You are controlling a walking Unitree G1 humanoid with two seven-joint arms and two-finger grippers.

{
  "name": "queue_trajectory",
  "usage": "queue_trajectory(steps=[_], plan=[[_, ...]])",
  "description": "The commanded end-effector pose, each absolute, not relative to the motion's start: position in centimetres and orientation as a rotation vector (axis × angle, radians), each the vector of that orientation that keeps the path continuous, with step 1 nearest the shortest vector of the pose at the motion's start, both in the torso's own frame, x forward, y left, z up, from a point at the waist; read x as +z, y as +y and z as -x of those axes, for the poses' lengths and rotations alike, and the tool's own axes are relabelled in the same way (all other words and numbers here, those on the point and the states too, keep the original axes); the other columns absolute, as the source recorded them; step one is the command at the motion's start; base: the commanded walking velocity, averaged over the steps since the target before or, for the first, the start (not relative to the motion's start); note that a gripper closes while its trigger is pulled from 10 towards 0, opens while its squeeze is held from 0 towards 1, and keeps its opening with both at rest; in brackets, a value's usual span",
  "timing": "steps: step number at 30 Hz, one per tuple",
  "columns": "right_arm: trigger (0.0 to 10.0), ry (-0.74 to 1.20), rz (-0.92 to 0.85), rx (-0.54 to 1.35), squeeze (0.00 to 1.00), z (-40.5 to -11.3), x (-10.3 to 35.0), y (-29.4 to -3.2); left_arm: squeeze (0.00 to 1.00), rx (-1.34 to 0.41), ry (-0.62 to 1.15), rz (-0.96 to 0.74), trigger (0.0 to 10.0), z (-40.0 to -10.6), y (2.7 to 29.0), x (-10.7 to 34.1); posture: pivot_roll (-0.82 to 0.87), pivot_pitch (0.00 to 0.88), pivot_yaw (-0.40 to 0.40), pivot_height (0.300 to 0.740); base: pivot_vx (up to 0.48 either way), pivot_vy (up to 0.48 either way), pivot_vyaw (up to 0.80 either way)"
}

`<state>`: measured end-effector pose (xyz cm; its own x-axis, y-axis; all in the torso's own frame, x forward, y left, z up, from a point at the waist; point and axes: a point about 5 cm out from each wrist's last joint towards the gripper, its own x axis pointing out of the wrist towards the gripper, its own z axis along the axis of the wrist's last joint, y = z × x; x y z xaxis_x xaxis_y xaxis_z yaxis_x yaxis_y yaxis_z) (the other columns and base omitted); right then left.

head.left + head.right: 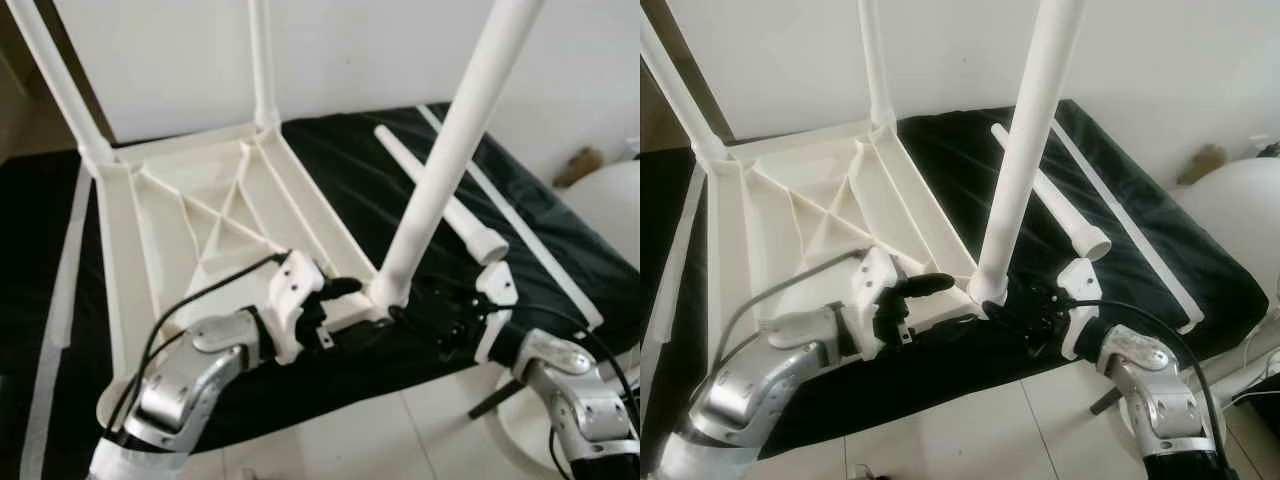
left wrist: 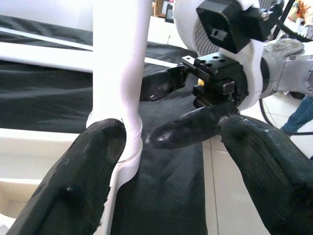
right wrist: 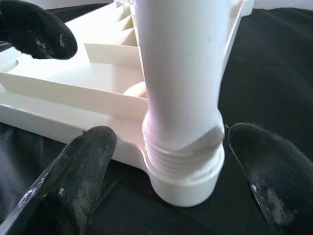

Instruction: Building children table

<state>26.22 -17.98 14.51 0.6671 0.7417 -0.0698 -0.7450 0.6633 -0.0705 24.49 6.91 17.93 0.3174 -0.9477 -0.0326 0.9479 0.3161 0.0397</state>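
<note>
white wall [image 1: 180,60], pale tiled floor [image 1: 380,440]

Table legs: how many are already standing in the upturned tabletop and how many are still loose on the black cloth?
Legs standing in the tabletop: 3 (far left, far right, near right)
Loose leg on the black cloth: 1
Total legs: 4

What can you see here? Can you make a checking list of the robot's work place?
Surface: black cloth-covered table.
Job's things: upside-down white plastic tabletop with three white legs standing; near white leg in its corner socket, threads showing; loose white plastic leg lying on the cloth.
Clutter: long white strips on the cloth, brown object beyond it at the right.
End effectors: left end effector and right end effector open, either side of the near leg's base.
Cables: black cables along both arms.
Surroundings: white wall, tiled floor.
</note>
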Motion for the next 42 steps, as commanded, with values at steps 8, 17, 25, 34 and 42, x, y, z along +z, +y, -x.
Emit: queue_trajectory(steps=[8, 17, 25, 34, 42], plan=[[10.0, -0.009, 0.159, 0.839, 0.00, -27.9, 15.1, -17.7, 0.00, -1.322, -0.008, -0.081, 10.0, -24.3, 6.9, 18.3, 0.00, 0.058, -0.023, 0.740, 0.000, 0.000, 0.00], [10.0, -0.030, 0.189, 0.875, 0.00, -29.6, 15.2, -16.5, 0.00, -1.305, -0.024, -0.109, 10.0, -24.1, 6.7, 18.2, 0.00, 0.059, -0.032, 0.740, 0.000, 0.000, 0.00], [10.0, -0.043, 0.194, 0.902, 0.00, -30.7, 14.8, -15.0, 0.00, -1.292, -0.023, -0.120, 10.0, -24.2, 6.4, 18.1, 0.00, 0.053, -0.032, 0.740, 0.000, 0.000, 0.00], [10.0, -0.071, 0.289, 0.924, 0.00, -31.5, 14.5, -14.1, 0.00, -1.275, -0.038, -0.116, 10.0, -24.3, 6.0, 18.2, 0.01, 0.040, -0.036, 0.740, 0.000, 0.000, 0.00], [8.0, -0.093, 0.303, 0.906, 0.00, -31.9, 14.8, -14.5, 0.00, -1.285, -0.036, -0.102, 10.0, -24.2, 5.7, 18.1, 0.00, 0.029, -0.036, 0.740, 0.000, 0.000, 0.00]])
